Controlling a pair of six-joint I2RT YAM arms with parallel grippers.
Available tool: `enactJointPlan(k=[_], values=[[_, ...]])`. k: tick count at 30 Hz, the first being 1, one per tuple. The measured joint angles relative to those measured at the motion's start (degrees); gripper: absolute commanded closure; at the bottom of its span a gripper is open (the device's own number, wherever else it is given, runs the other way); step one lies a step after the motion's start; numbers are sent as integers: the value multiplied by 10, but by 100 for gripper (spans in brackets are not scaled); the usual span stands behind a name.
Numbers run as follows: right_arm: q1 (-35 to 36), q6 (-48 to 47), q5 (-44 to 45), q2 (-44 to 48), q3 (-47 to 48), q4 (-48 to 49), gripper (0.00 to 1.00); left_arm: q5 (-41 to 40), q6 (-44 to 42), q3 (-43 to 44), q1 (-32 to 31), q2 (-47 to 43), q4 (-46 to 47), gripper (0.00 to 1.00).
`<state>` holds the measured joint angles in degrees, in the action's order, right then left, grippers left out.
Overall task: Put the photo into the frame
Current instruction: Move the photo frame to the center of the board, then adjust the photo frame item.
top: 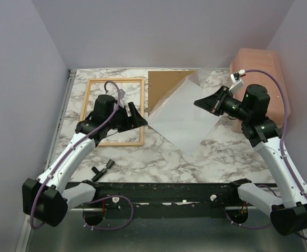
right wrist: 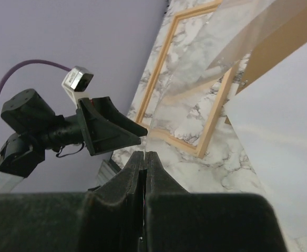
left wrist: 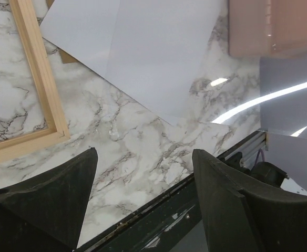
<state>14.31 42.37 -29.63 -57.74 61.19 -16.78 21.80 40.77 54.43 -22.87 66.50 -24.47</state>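
Well, your left gripper (left wrist: 144, 155) hangs wide open, prob. for the large white paper photo (left wrist: 159, 58) just ahead; thin light-wood rectangular frame (left wrist: 38, 89) at its left. Right gripper (right wrist: 144, 155): closed.

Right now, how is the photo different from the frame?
The photo is a plain white sheet; the frame is a thin wooden border with marble showing through. The photo lies cornerwise, partly over a brown board; the frame lies straight, left of it. Both are rectangles on the table.
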Motion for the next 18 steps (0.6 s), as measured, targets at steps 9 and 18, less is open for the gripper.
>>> enactJointPlan(k=[9, 18], values=[[0, -29, -132, 10, 21, 47, 99, 85, 19, -24, 83, -115, 18, 22], [0, 12, -248, 45, 20, 158, 99, 174, 17, -16, 104, -141, 35, 22]])
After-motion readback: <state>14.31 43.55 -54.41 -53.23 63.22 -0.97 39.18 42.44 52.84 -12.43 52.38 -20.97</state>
